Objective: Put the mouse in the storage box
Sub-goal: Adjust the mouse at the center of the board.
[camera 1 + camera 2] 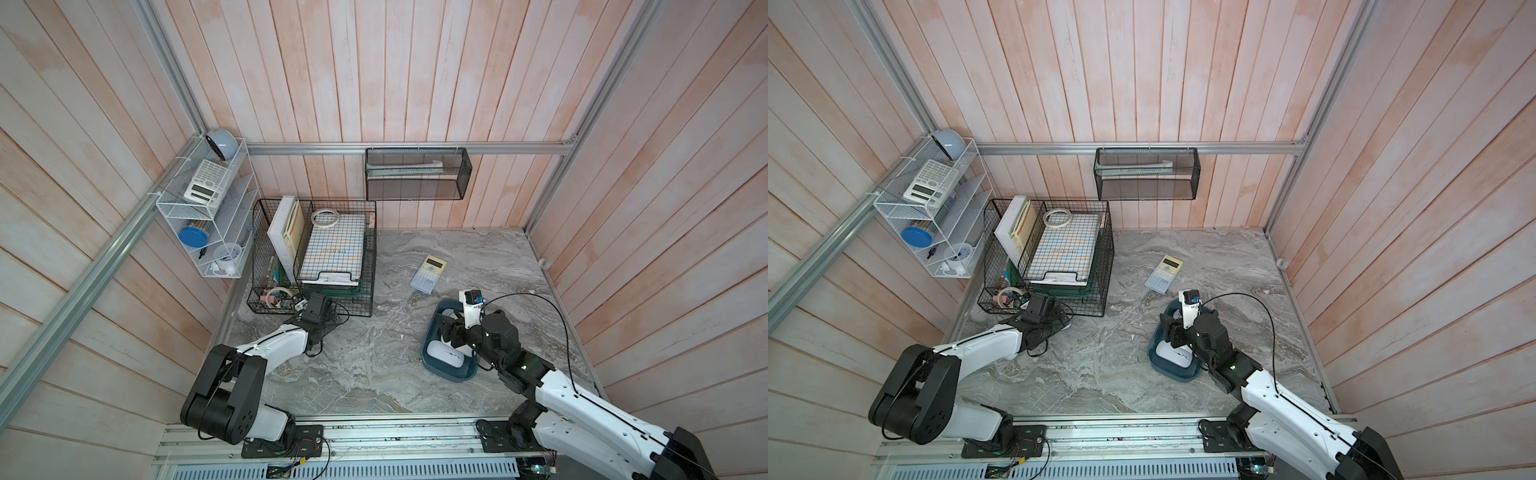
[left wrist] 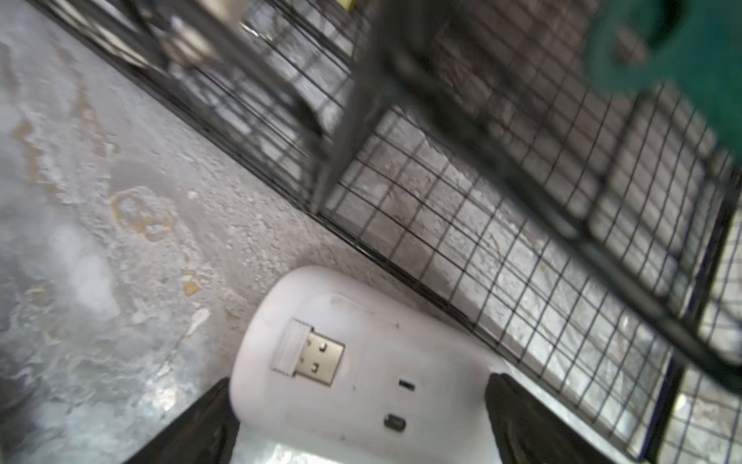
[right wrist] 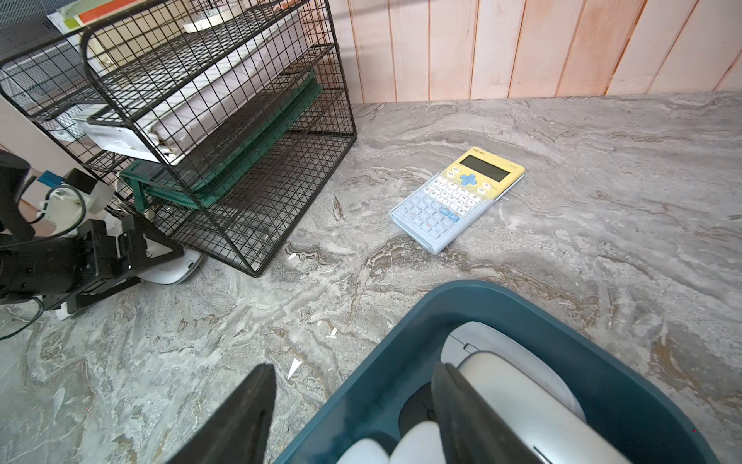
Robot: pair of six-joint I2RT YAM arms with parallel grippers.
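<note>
The left pincer [image 2: 357,379] gaped, fingers [image 2: 200,422] flanking the white plastic mouse [image 2: 373,317]. It lay belly-up on the grey marbled table [image 2: 100,201], long axis running across the pincer's gap, USB receiver [image 2: 313,355] showing. Beyond stood the black wire-grid basket [image 2: 482,249]. The right pincer [image 3: 353,367], apart, hovered above the dark teal-blue plastic storage box [image 3: 482,289]. Beyond, the lettering on the yellow-and-blue calculator [image 3: 457,197] was unreadable.

We see white shells on the left arm [image 1: 278,343] and right arm [image 1: 586,401], with big rounded black joints [image 1: 224,390]. Behind the right jaws a thin black cable [image 1: 528,294] arcs; beside each jaw gap stand black wedge-shaped fingers [image 2: 192,426].
</note>
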